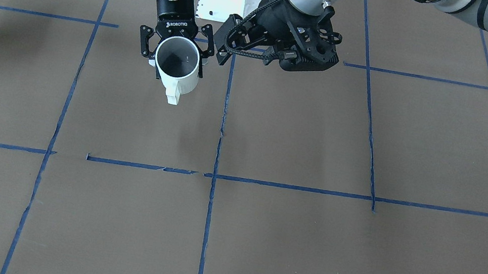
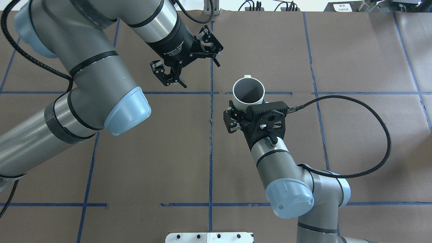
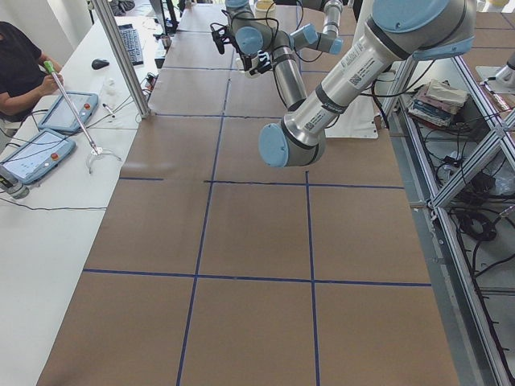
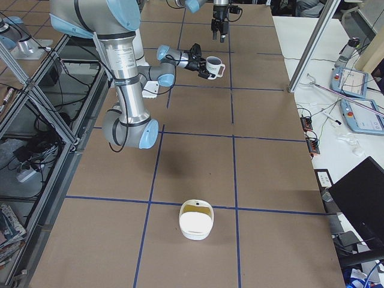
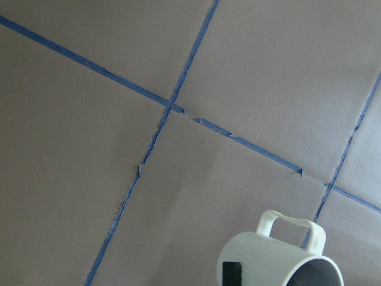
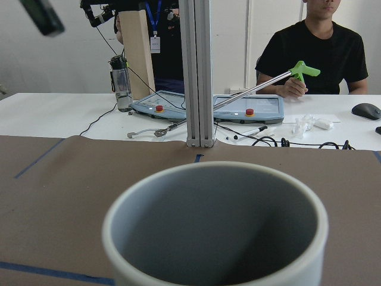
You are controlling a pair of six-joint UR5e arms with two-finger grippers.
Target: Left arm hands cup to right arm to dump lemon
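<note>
Nearest, toward the right end of the table (image 4: 198, 162), sits a white tub (image 4: 196, 225) whose inside looks yellowish; what fills it is too small to tell. Farther along, the right arm (image 4: 128, 90) reaches out over the table. The right gripper (image 1: 178, 52), marked "ROBOTIQ" in white on its black body, has its black fingers pressed to both sides of the cup (image 2: 249, 91). It holds the cup off the table, mouth up, handle pointing away from the robot. The cup's inside shows only grey wall in the overhead and right wrist views, and a dark mark on its smooth side is too small to read. Beyond it, to the cup's left and apart from it, the left gripper (image 2: 201, 75) hangs with fingers spread wide, gripping nothing. White print on its wrist reads "Adaptive Gripper".
</note>
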